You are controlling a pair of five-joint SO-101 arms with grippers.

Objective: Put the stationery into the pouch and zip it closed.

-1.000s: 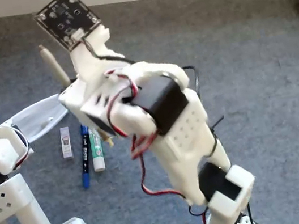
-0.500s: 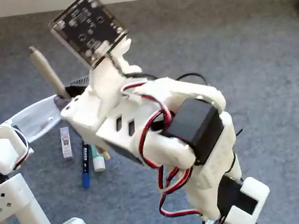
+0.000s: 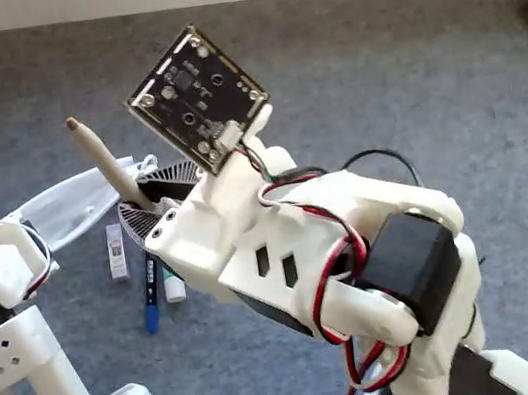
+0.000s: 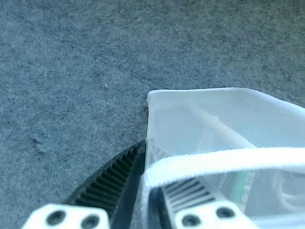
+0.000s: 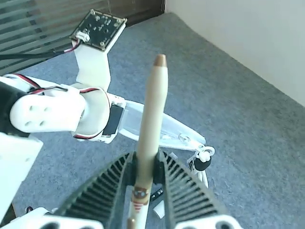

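Gray felt covers the tabletop (image 3: 427,79), and a pale wall runs along its far edge.

Near the left edge, the left hand (image 4: 145,160) is pinched tight on the rim of the pouch (image 4: 214,124). The pouch is white mesh. It sticks out from that hand toward the middle of the tabletop. Its mouth looks open on the side facing the other arm.

Just in front of the pouch, three things lie side by side on the felt. They are a small white block (image 3: 116,253), a blue pen (image 3: 149,296) and a green and white stick (image 3: 173,286). They are close together and nothing holds them.

Next comes the right hand (image 5: 146,161), clamped on a tan pen (image 5: 151,109). The pen sticks up out of the hand, with its brown tip on top.

In the last second this arm has pulled back toward the near edge and swung a bit to the right. The pen has come along with it, and its tip now sits a little higher. The hand is now by the pouch's mouth.

I think the pen is about to go into the pouch. The other three things still wait, and I cannot tell where the zip stands.
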